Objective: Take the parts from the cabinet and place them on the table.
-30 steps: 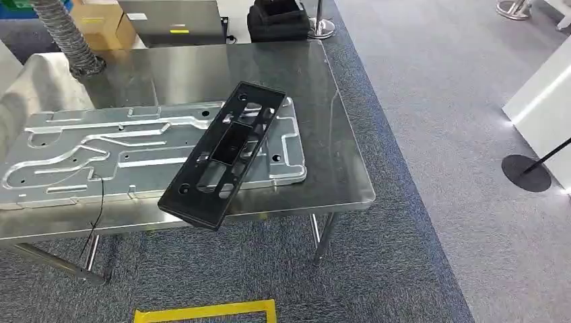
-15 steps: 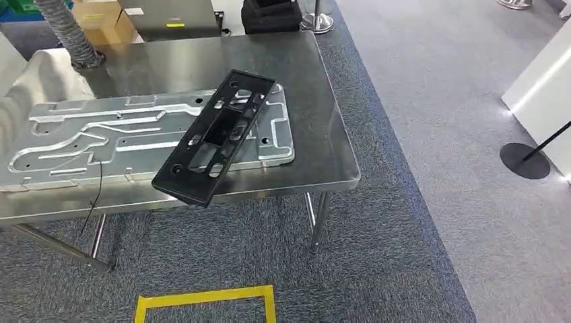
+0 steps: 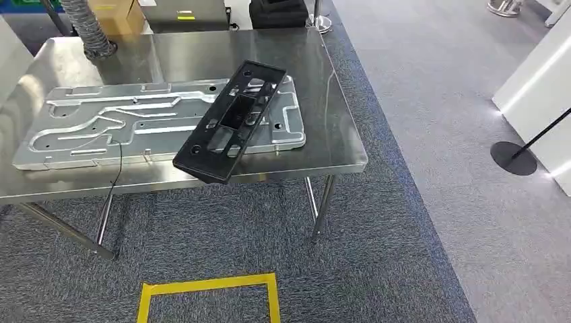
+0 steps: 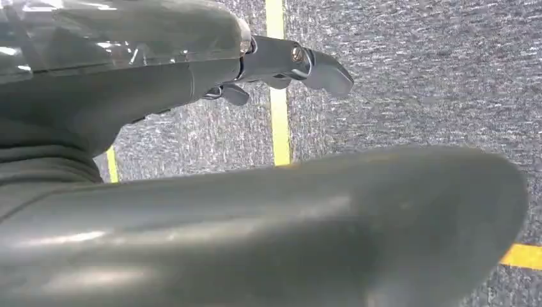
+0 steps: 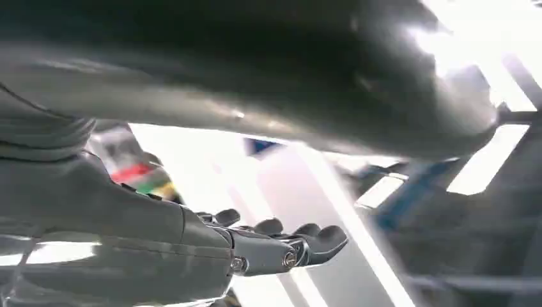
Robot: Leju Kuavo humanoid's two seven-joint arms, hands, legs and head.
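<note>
A long black part (image 3: 232,121) with several cut-outs lies slantwise across a big machined silver plate (image 3: 101,128) on the steel table (image 3: 337,101). The part's near end reaches the table's front edge. My left hand (image 4: 128,70) hangs over grey carpet and a yellow tape line (image 4: 278,96); its fingers are stretched out and it holds nothing. My right hand (image 5: 160,236) also has its fingers extended and apart, with nothing in them, against a bright blurred background.
A yellow tape square (image 3: 209,286) marks the carpet in front of the table. A thin cable (image 3: 114,182) hangs off the table's front. A grey hose (image 3: 91,30), a cardboard box (image 3: 124,13) and a black bag (image 3: 279,13) stand behind. At right are a stanchion base (image 3: 513,158) and a white panel (image 3: 539,81).
The whole picture has shifted, so the camera has moved. The black part and the silver plate lie as before on the table.
</note>
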